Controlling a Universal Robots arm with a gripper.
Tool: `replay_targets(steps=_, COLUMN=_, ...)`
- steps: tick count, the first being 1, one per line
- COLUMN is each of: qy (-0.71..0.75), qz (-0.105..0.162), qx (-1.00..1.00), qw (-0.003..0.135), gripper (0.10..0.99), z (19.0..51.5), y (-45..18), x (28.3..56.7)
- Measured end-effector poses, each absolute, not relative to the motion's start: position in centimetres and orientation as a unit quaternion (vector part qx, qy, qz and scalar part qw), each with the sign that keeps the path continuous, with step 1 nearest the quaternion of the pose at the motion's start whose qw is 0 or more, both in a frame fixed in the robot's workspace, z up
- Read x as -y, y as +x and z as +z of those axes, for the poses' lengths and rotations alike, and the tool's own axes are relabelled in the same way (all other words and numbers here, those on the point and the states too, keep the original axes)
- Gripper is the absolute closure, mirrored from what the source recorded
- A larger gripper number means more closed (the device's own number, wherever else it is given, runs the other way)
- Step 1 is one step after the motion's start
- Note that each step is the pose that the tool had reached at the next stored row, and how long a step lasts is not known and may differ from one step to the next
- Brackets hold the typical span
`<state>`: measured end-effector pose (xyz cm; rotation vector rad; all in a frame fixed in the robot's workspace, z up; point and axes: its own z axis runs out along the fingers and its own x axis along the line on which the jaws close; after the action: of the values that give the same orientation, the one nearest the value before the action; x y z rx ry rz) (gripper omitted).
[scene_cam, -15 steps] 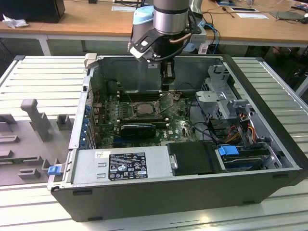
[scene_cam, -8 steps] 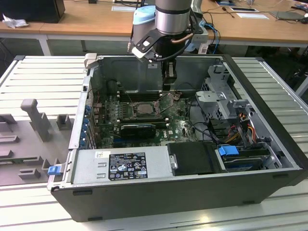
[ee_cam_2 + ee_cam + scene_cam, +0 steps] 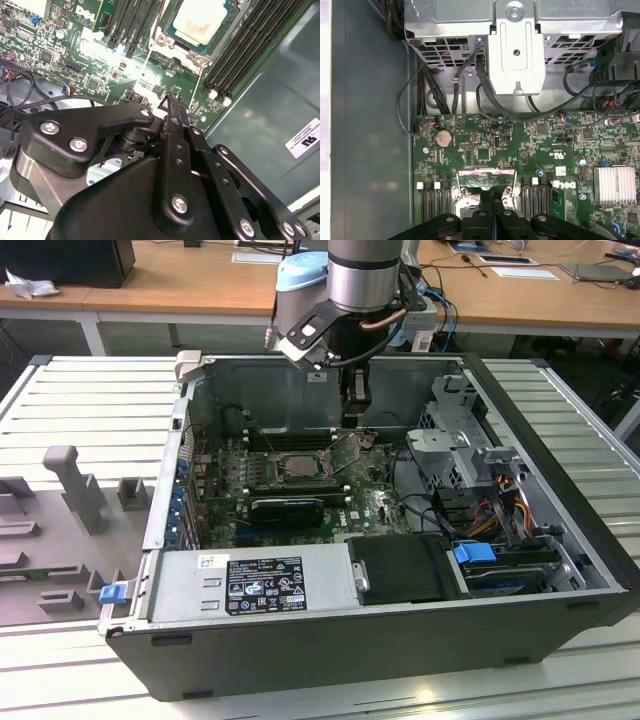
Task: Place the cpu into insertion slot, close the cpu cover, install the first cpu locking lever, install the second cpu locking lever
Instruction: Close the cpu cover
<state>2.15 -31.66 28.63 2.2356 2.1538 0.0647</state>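
1. In the exterior view, I am reaching down from above into the open computer case (image 3: 400, 640). My pincer (image 3: 352, 418) is hanging at about 2 o'clock from the insertion slot (image 3: 298, 466), right over the cpu cover (image 3: 345, 447). The cover is standing up, so the slot is lying open.
2. In the second wrist view, the cpu (image 3: 202, 20) is sitting flat inside the slot, so that step looks done to me. My pincer (image 3: 172, 102) is pointing down at the green board close beside the slot. I think that is because I am working on the cover now.
3. In the first wrist view, my pincer (image 3: 492, 212) is squeezing its two fingers tight together, with no gap showing between them. Its tip is sitting just beside the shiny raised edge of the cover (image 3: 485, 173). I cannot tell whether I am pinching that edge or only touching it.
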Motion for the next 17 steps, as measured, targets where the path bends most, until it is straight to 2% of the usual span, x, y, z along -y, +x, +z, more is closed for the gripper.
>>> replay_targets(steps=12, qy=0.720, qz=0.020, qx=-0.694, qw=0.017, gripper=0.980, z=28.6, y=3.1, x=31.7)
replay_targets(steps=17, qy=0.720, qz=0.020, qx=-0.694, qw=0.017, gripper=0.980, z=27.6, y=3.4, x=31.7)
